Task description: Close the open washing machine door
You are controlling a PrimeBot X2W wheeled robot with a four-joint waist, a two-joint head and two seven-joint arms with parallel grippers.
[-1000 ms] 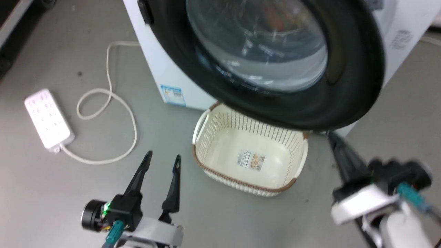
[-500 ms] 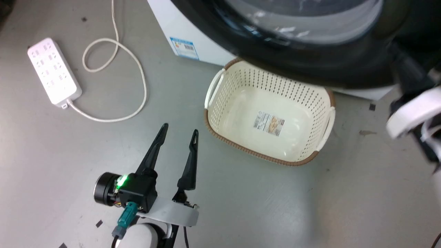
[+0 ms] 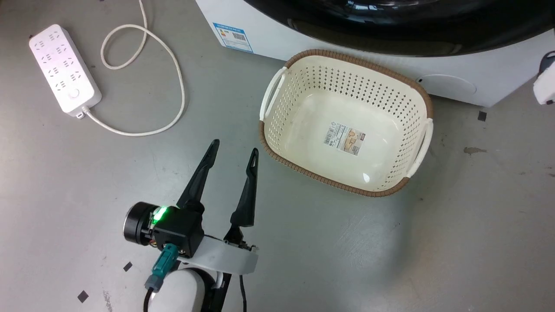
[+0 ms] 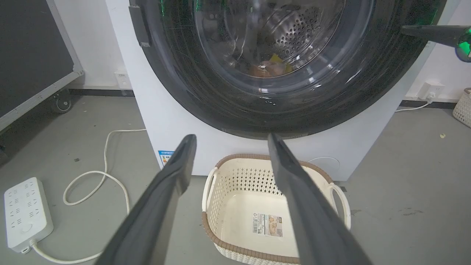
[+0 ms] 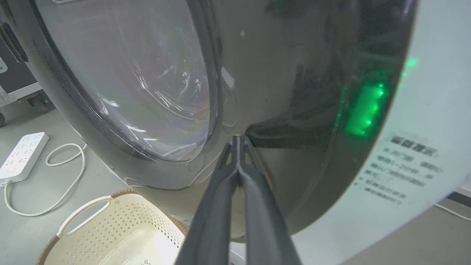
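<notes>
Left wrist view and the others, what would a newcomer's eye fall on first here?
The black-rimmed washing machine door with its bulging glass spans the top of the left wrist view. Below it on the grey floor sits an empty cream basket with a brown rim. The right tool, shut, has its tips against the door's dark rim; the left tool hangs open over the floor.

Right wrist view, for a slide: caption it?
Shut right gripper touching the dark rim of the washing machine door, basket below.
</notes>
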